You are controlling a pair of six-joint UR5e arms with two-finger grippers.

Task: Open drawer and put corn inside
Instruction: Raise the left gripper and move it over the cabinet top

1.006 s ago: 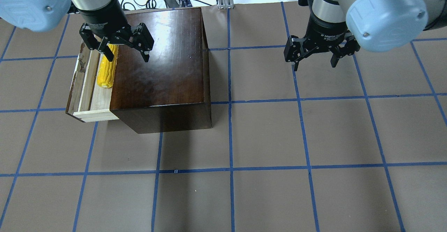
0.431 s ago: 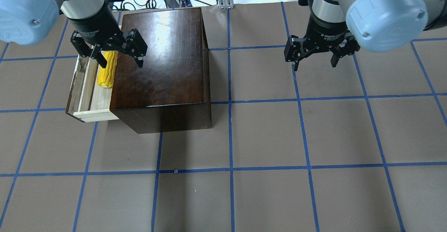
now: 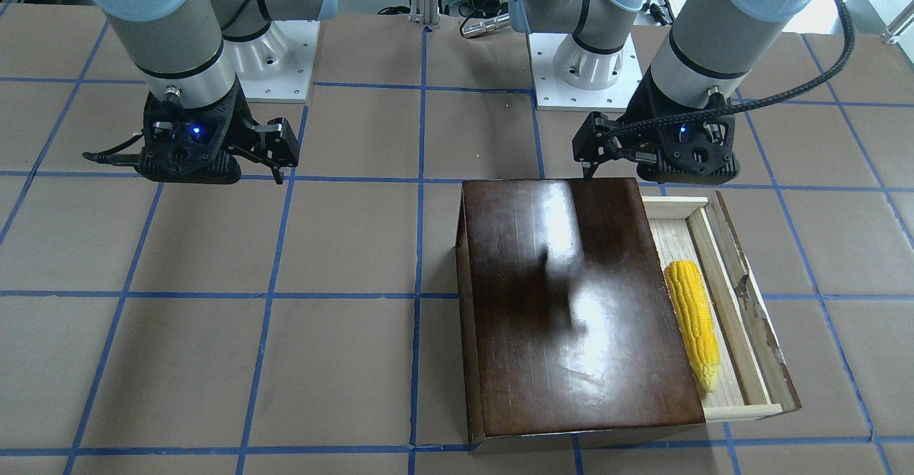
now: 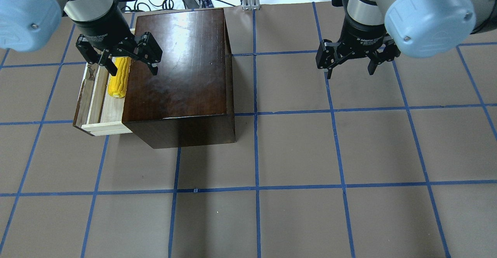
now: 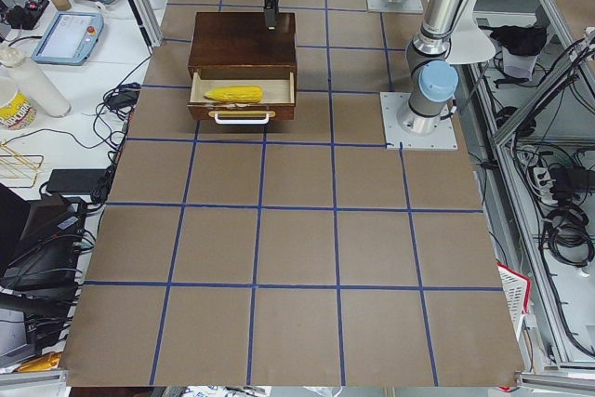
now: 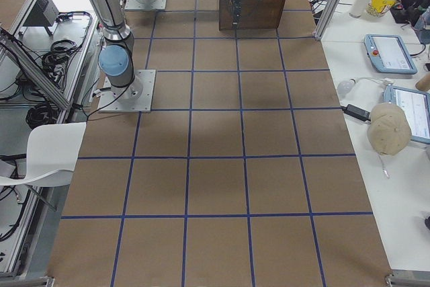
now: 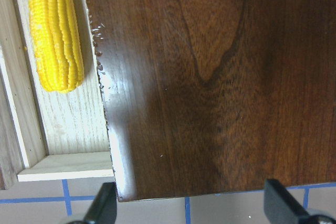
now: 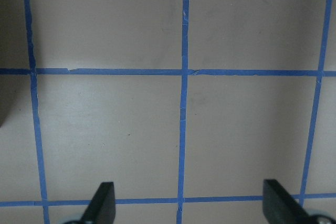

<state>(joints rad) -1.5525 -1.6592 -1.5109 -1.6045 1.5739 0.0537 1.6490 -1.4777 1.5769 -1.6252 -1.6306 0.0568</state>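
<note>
Left gripper, wide open and empty, hangs over the edge of the dark-brown box, off to the side of the bright yellow ribbed toy corn cob lying in the pulled-out pale wooden drawer. Right gripper, also open and empty, hovers well apart. Lifting the left straight up should avoid the glossy dark-brown box.
</note>
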